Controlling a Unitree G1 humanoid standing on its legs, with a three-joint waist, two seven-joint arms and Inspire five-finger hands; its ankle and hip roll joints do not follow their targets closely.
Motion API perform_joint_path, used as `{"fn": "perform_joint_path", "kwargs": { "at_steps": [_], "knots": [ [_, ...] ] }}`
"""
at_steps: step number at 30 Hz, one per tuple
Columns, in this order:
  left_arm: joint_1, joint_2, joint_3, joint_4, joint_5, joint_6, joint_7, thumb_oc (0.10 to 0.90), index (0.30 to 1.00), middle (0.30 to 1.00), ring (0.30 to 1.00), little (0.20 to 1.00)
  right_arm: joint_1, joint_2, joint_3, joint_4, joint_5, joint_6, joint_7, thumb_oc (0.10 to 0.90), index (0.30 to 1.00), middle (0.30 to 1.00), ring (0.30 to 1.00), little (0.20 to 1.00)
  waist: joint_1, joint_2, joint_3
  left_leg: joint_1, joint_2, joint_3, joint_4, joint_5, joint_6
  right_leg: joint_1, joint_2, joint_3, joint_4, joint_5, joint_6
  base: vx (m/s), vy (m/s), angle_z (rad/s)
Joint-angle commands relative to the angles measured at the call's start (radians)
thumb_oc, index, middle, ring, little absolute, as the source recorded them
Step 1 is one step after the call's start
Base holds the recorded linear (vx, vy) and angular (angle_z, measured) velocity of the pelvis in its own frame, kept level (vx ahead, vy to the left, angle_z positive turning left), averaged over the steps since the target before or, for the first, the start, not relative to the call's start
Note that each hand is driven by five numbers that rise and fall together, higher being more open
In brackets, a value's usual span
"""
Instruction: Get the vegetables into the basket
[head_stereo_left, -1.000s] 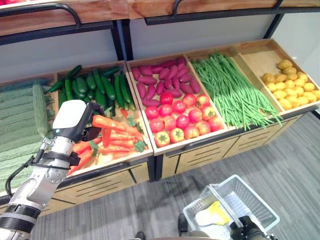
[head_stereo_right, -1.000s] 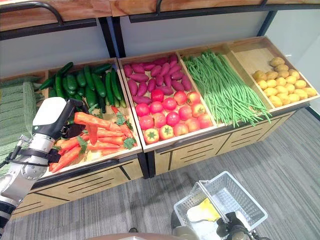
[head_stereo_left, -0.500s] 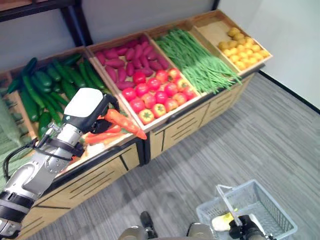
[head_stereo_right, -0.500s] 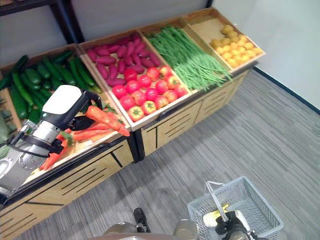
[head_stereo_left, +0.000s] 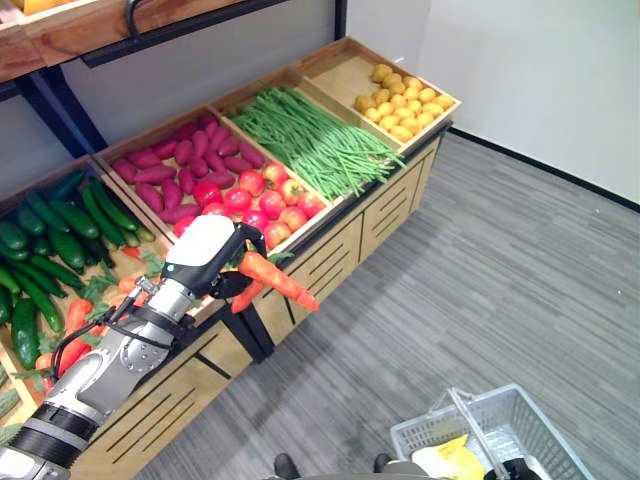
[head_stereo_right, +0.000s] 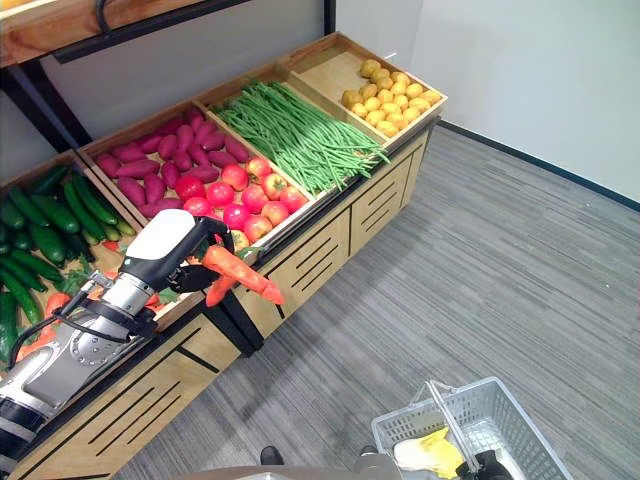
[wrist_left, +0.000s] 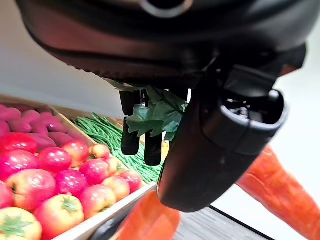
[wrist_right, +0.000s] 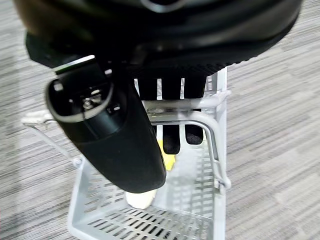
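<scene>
My left hand (head_stereo_left: 205, 262) is shut on two orange carrots (head_stereo_left: 275, 280) with green leafy tops. It holds them in the air just past the front edge of the produce stand, one tip pointing right, the other down-left. In the left wrist view the carrots (wrist_left: 282, 185) stick out beyond the thumb, with the leaves (wrist_left: 152, 117) against the fingers. The grey plastic basket (head_stereo_left: 552, 420) hangs low at the right, with a yellow and white item (head_stereo_left: 448, 462) in it. My right hand (wrist_right: 107, 140) is curled round the basket's handle (wrist_right: 190, 116).
The wooden stand holds crates of cucumbers (head_stereo_left: 50, 230), more carrots (head_stereo_left: 75, 315), purple sweet potatoes (head_stereo_left: 170, 165) with tomatoes (head_stereo_left: 250, 200), green beans (head_stereo_left: 310, 140) and yellow fruits (head_stereo_left: 405, 105). Grey floor lies between stand and basket. A white wall (head_stereo_left: 540, 80) stands at the right.
The camera has swung right. My left hand has carried the carrots right, past the stand's front edge. The right hand still holds the basket.
</scene>
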Motion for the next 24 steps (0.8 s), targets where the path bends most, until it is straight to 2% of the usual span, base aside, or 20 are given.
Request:
{"fn": "perform_joint_path", "kwargs": {
  "at_steps": [1, 2, 4, 5, 6, 7, 9, 11, 14, 17, 22, 24],
  "knots": [
    [-0.152, -0.014, 0.088, -0.05, -0.063, -0.039, 0.063, 0.4, 0.3, 0.3, 0.3, 0.3, -0.068, -0.094, 0.01, -0.033, 0.006, -0.042, -0.062, 0.4, 0.3, 0.3, 0.3, 0.3, 0.0, -0.039, 0.03, -0.013, 0.06, -0.114, 0.111, -0.037, -0.119, -0.005, -0.001, 0.044, -0.103, 0.079, 0.024, -0.01, -0.099, -0.05],
    [-0.153, -0.017, 0.084, -0.052, -0.067, -0.04, 0.064, 0.4, 0.3, 0.3, 0.3, 0.3, -0.081, -0.101, 0.016, -0.031, 0.003, -0.042, -0.064, 0.4, 0.3, 0.3, 0.3, 0.3, 0.008, -0.037, 0.035, -0.023, 0.054, -0.154, 0.128, -0.034, -0.122, -0.006, 0.004, 0.055, -0.102, 0.077, 0.02, 0.0, -0.065, -0.11],
    [-0.14, -0.022, 0.079, -0.058, -0.061, -0.038, 0.074, 0.4, 0.3, 0.3, 0.3, 0.3, -0.117, -0.118, 0.039, -0.033, -0.002, -0.043, -0.07, 0.4, 0.3, 0.3, 0.3, 0.3, 0.048, -0.039, 0.051, -0.051, 0.006, -0.32, 0.115, -0.041, -0.117, -0.01, 0.013, 0.097, -0.092, 0.074, 0.017, -0.02, -0.023, -0.52],
    [-0.14, -0.022, 0.081, -0.059, -0.061, -0.038, 0.074, 0.4, 0.3, 0.3, 0.3, 0.3, -0.118, -0.118, 0.039, -0.033, -0.002, -0.044, -0.07, 0.4, 0.3, 0.3, 0.3, 0.3, 0.046, -0.04, 0.048, -0.056, 0.004, -0.321, 0.112, -0.035, -0.116, -0.015, 0.011, 0.096, -0.093, 0.078, 0.017, 0.03, -0.021, -1.12],
    [-0.116, -0.013, 0.091, -0.068, -0.053, -0.043, 0.095, 0.4, 0.3, 0.3, 0.3, 0.3, -0.139, -0.123, 0.061, -0.032, -0.014, -0.049, -0.075, 0.4, 0.3, 0.3, 0.3, 0.3, 0.077, -0.037, 0.046, -0.091, -0.016, -0.486, 0.069, -0.023, -0.112, -0.025, 0.026, 0.155, -0.083, 0.076, 0.021, 0.04, -0.009, -0.9],
    [-0.115, -0.013, 0.093, -0.068, -0.053, -0.043, 0.095, 0.4, 0.3, 0.3, 0.3, 0.3, -0.14, -0.124, 0.062, -0.031, -0.014, -0.049, -0.075, 0.4, 0.3, 0.3, 0.3, 0.3, 0.075, -0.037, 0.044, -0.093, -0.016, -0.488, 0.068, -0.022, -0.112, -0.028, 0.025, 0.154, -0.081, 0.075, 0.021, 0.07, 0.0, -0.77],
    [-0.103, -0.01, 0.103, -0.08, -0.058, -0.044, 0.108, 0.4, 0.3, 0.3, 0.3, 0.3, -0.155, -0.124, 0.081, -0.034, -0.024, -0.053, -0.076, 0.4, 0.3, 0.3, 0.3, 0.3, 0.092, -0.033, 0.048, -0.119, -0.038, -0.615, 0.046, -0.004, -0.113, -0.033, 0.04, 0.202, -0.073, 0.072, 0.022, 0.04, 0.02, -0.66],
    [-0.104, -0.005, 0.099, -0.089, -0.06, -0.05, 0.115, 0.4, 0.3, 0.3, 0.3, 0.3, -0.171, -0.122, 0.097, -0.032, -0.028, -0.058, -0.08, 0.4, 0.3, 0.3, 0.3, 0.3, 0.098, -0.025, 0.051, -0.125, -0.056, -0.692, 0.041, 0.0, -0.12, -0.038, 0.054, 0.251, -0.063, 0.068, 0.026, 0.04, 0.074, -0.69],
    [-0.111, 0.009, 0.087, -0.108, -0.08, -0.062, 0.102, 0.4, 0.3, 0.3, 0.3, 0.3, -0.163, -0.115, 0.103, -0.034, -0.031, -0.06, -0.074, 0.4, 0.3, 0.3, 0.3, 0.3, 0.093, -0.022, 0.038, -0.104, -0.062, -0.657, 0.044, -0.018, -0.11, -0.026, 0.042, 0.27, -0.056, 0.055, 0.036, 0.1, 0.168, -0.66],
    [-0.123, 0.026, 0.06, -0.117, -0.088, -0.07, 0.09, 0.4, 0.3, 0.3, 0.3, 0.3, -0.161, -0.108, 0.111, -0.054, -0.035, -0.06, -0.069, 0.4, 0.3, 0.3, 0.3, 0.3, 0.08, -0.033, 0.024, -0.076, -0.086, -0.622, 0.041, -0.052, -0.082, -0.024, 0.019, 0.303, -0.053, 0.061, 0.054, 0.09, 0.205, -0.38],
    [-0.125, 0.072, 0.051, -0.143, -0.087, -0.08, 0.075, 0.4, 0.3, 0.3, 0.3, 0.3, -0.164, -0.085, 0.118, -0.071, -0.044, -0.054, -0.058, 0.4, 0.3, 0.3, 0.3, 0.3, 0.083, -0.053, 0.015, -0.038, -0.108, -0.518, 0.022, -0.084, -0.044, -0.059, -0.034, 0.364, -0.065, 0.111, 0.105, 0.0, 0.245, -0.53],
    [-0.122, 0.08, 0.047, -0.157, -0.087, -0.085, 0.07, 0.4, 0.3, 0.3, 0.3, 0.3, -0.162, -0.085, 0.112, -0.081, -0.048, -0.051, -0.063, 0.4, 0.3, 0.3, 0.3, 0.3, 0.075, -0.061, 0.018, -0.033, -0.127, -0.478, 0.014, -0.094, -0.028, -0.085, -0.063, 0.385, -0.083, 0.152, 0.133, -0.09, 0.243, -0.56]
  ]
}}
